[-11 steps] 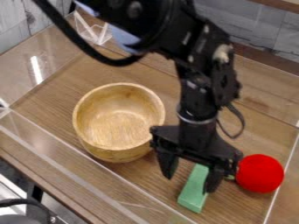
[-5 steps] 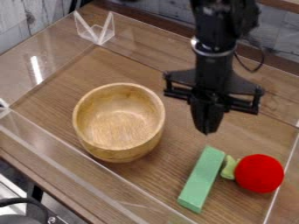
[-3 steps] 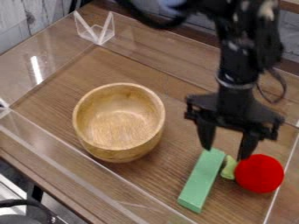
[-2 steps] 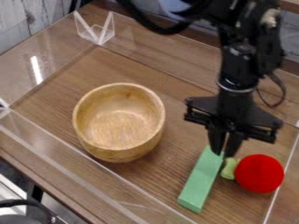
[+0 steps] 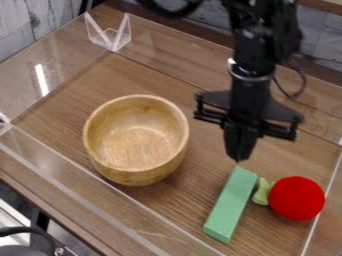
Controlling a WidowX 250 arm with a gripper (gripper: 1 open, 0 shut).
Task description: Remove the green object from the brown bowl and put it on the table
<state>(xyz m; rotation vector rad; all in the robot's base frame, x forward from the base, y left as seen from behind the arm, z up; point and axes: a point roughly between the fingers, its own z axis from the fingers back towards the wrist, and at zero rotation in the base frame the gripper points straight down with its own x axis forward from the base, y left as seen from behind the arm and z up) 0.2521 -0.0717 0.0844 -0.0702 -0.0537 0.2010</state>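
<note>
Gripper (image 5: 241,152) fingers were pressed together into a single downward point, empty, hanging just above the upper end of the green object (image 5: 233,203) without touching it. That green block lay flat on the wooden desk (image 5: 147,80), slanting from lower left to upper right, outside the brown bowl (image 5: 136,138) and to its right. Its upper end sat just beside a red ball (image 5: 297,197), with a small bit of green showing between the two. The bowl stood upright and held nothing. Clear walls (image 5: 107,32) ringed the desk, and the black arm (image 5: 262,45) reached down from the top of the view.
</note>
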